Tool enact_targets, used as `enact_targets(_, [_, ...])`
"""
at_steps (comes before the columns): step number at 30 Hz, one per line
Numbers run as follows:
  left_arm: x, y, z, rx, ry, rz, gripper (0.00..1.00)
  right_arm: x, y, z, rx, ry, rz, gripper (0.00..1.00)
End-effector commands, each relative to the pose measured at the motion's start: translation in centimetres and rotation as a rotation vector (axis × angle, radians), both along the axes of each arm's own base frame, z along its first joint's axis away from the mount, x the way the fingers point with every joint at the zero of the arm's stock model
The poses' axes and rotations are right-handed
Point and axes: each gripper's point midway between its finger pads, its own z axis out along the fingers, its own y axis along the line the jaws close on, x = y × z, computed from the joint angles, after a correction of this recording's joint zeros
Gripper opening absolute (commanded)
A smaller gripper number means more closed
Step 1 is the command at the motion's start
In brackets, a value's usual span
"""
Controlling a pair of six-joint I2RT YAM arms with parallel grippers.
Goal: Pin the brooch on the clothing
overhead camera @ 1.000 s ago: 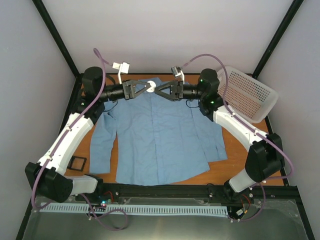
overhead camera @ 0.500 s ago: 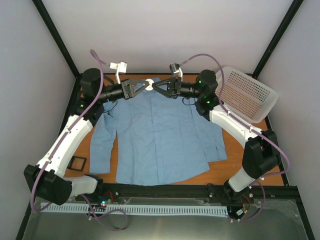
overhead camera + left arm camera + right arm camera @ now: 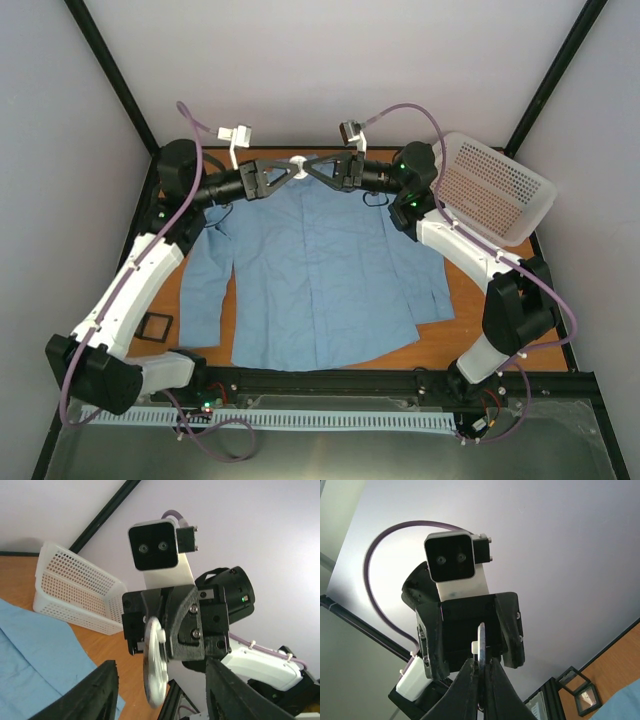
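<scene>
The left arm (image 3: 140,275) and right arm (image 3: 470,250) have white shell links between bulky black joints, and a purple cable (image 3: 195,190) runs along each. The left pincer (image 3: 290,167) and right pincer (image 3: 480,672) are matt black with tapering triangular fingers and silver screws (image 3: 193,609) in the housing. Each wrist bears a camera (image 3: 154,545) with a black square face, two lenses and a white bracket. A green light (image 3: 242,599) glows on the right arm's wrist joint.

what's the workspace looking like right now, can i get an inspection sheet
surface: wooden table, largely covered by the shirt
job's things: blue shirt spread flat; brooch held in the air over its collar end
clutter: black tray near left; white basket far right
grippers: right gripper fingers shut on the brooch; left gripper fingers open around it
cables: purple cables loop off both arms
surroundings: pale walls, black frame posts
</scene>
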Motion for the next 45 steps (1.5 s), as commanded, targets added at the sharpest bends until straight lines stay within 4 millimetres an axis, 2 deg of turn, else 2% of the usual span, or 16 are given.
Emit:
enact_targets(1, [-1.7, 1.5, 1.5, -0.026, -0.045, 0.016, 0.52, -0.5, -0.3, 0.5, 0.018, -0.04, 0.004, 0.03])
enact_targets(5, [-1.8, 1.5, 0.7, -0.024, -0.012, -0.015, 0.49, -0.9, -0.1, 0.5, 0.01, -0.047, 0.041, 0.03])
enact_targets(9, [-1.6, 1.2, 0.5, -0.021, -0.006, -0.046, 0.34, -1.2, 0.0, 0.5, 0.011, -0.052, 0.064, 0.03])
enact_targets(15, [-1.1, 1.0, 0.8, -0.019, -0.014, -0.055, 0.23, -1.6, 0.0, 0.6, 0.015, -0.056, 0.084, 0.03])
enact_targets(22, [-1.2, 1.1, 1.3, -0.022, -0.032, -0.049, 0.24, -1.8, -0.1, 0.6, 0.012, -0.063, 0.094, 0.03])
enact_targets(31, [-1.2, 1.0, 1.3, -0.021, -0.03, -0.054, 0.01, -2.0, 0.0, 0.7, 0.009, -0.065, 0.106, 0.03])
enact_targets(33, [-1.2, 1.1, 1.4, -0.018, -0.04, -0.049, 0.01, -1.9, 0.0, 0.8, 0.009, -0.064, 0.103, 0.03])
enact_targets(34, [-1.2, 1.2, 1.6, -0.014, -0.051, -0.04, 0.01, -1.7, 0.1, 0.7, 0.001, -0.053, 0.096, 0.08])
enact_targets(37, [-0.5, 1.7, 1.9, 0.014, -0.084, 0.028, 0.01, -1.4, 0.4, -0.1, -0.031, -0.018, 0.091, 0.37])
enact_targets(38, [-0.4, 1.8, 2.1, 0.02, -0.101, 0.044, 0.01, -1.4, 0.4, -0.1, -0.029, -0.018, 0.094, 0.43])
enact_targets(42, [0.0, 1.7, 2.0, 0.045, -0.145, 0.08, 0.01, -1.4, 0.9, 0.0, -0.003, -0.007, 0.123, 0.46])
enact_targets(45, [0.0, 1.4, 1.7, 0.051, -0.144, 0.073, 0.01, -1.2, 1.0, 0.3, 0.032, 0.003, 0.123, 0.39])
